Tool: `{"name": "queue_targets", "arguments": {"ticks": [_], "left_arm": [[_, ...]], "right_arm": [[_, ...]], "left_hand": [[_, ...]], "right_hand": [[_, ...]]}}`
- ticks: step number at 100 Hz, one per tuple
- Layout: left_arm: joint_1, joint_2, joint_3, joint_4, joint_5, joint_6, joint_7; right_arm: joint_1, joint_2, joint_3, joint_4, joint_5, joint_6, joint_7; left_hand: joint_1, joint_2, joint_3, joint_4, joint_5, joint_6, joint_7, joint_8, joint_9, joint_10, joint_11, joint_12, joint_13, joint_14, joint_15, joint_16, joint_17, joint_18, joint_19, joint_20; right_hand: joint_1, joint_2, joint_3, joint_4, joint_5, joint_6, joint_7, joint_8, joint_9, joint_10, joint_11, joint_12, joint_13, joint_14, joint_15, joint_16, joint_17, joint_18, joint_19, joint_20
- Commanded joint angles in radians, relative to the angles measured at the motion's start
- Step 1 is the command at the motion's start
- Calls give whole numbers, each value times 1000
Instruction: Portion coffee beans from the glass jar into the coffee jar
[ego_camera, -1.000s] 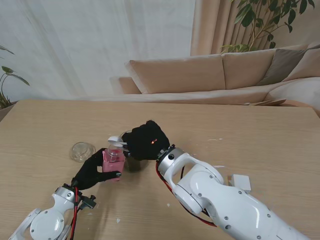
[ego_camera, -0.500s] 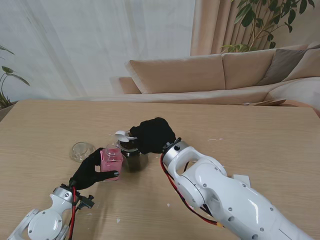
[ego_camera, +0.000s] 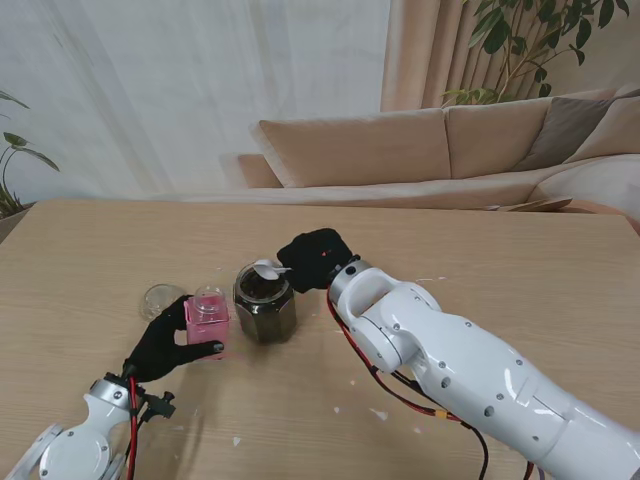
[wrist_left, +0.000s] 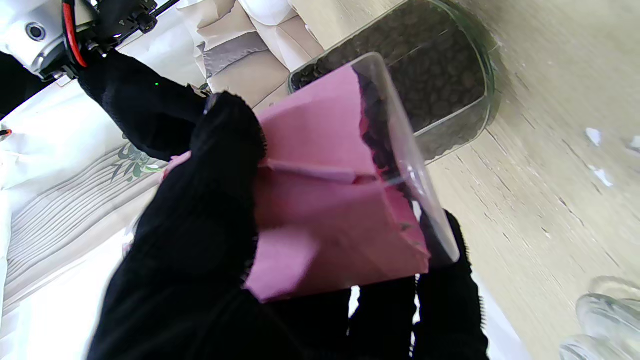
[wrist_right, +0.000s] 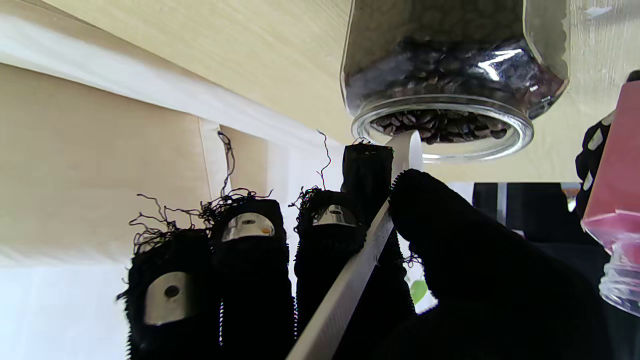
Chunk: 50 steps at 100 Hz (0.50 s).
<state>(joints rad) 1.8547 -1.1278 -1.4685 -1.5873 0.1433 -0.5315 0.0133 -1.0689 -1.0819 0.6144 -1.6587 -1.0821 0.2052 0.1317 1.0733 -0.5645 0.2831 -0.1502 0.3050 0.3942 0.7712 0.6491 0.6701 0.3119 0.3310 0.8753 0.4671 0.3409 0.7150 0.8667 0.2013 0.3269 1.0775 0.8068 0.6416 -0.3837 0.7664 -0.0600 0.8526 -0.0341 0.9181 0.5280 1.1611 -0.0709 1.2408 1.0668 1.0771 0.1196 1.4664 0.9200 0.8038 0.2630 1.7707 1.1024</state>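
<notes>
1. Centrally placed on the table (ego_camera: 480, 240): glass jar (ego_camera: 264, 303), upright, open-mouthed, well filled with dark coffee beans (ego_camera: 262, 286); lid off so a scoop can enter from above.
2. Poised right at the jar's mouth, on the 1 o'clock side of the rim: bowl of a white spoon (ego_camera: 268, 268), handle running back at about 2 o'clock into the right hand (ego_camera: 315, 260). Seen from the right wrist, bowl tip just at the rim above the beans; whether loaded or bare, hard to tell.
3. Clamped on the spoon handle between thumb and forefinger, remaining fingers (wrist_right: 248, 235) lined up beside it; a pinch like this probably keeps the bowl level and steerable.
4. Just beside the glass jar at 9 o'clock, not touching: coffee jar (ego_camera: 207, 317), small, clear, wrapped in a pink label, gripped around its body by the left hand (ego_camera: 160, 349). Seemingly raised and upright, mouth facing up beside the glass jar, judging by the stand view; likely held there to shorten the spoon's trip and present the narrow opening.
5. Visible through the clear wall in the left wrist view: beans of the glass jar behind it, the coffee jar itself apparently still empty.
6. Farther out at 9 o'clock, past the coffee jar: a round clear lid (ego_camera: 165, 300) lying flat, parked out of the working path.
</notes>
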Motion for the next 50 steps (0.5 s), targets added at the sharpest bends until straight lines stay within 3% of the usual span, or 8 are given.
{"name": "queue_targets", "arguments": {"ticks": [1, 50], "left_arm": [[4, -5, -1, 0, -4, -4, -13], [2, -5, -7, 3, -12, -6, -15]], "right_arm": [[12, -8, -8, 13, 6, -3, 21], [90, -14, -80, 78, 32, 8, 51]], "left_hand": [[201, 204, 161, 74, 42, -160, 174, 75, 53, -97, 123, 50, -28, -7, 2, -8, 8, -5, 26, 16], [200, 203, 162, 74, 42, -159, 173, 76, 53, -96, 121, 51, -29, -7, 2, -9, 9, -4, 26, 16]], "right_hand": [[9, 19, 35, 34, 21, -16, -4, 3, 46, -42, 27, 5, 25, -14, 16, 2, 12, -11, 162, -7], [11, 22, 31, 37, 20, -19, 0, -5, 46, -45, 28, 5, 24, -20, 15, 2, 13, -17, 164, -11]]}}
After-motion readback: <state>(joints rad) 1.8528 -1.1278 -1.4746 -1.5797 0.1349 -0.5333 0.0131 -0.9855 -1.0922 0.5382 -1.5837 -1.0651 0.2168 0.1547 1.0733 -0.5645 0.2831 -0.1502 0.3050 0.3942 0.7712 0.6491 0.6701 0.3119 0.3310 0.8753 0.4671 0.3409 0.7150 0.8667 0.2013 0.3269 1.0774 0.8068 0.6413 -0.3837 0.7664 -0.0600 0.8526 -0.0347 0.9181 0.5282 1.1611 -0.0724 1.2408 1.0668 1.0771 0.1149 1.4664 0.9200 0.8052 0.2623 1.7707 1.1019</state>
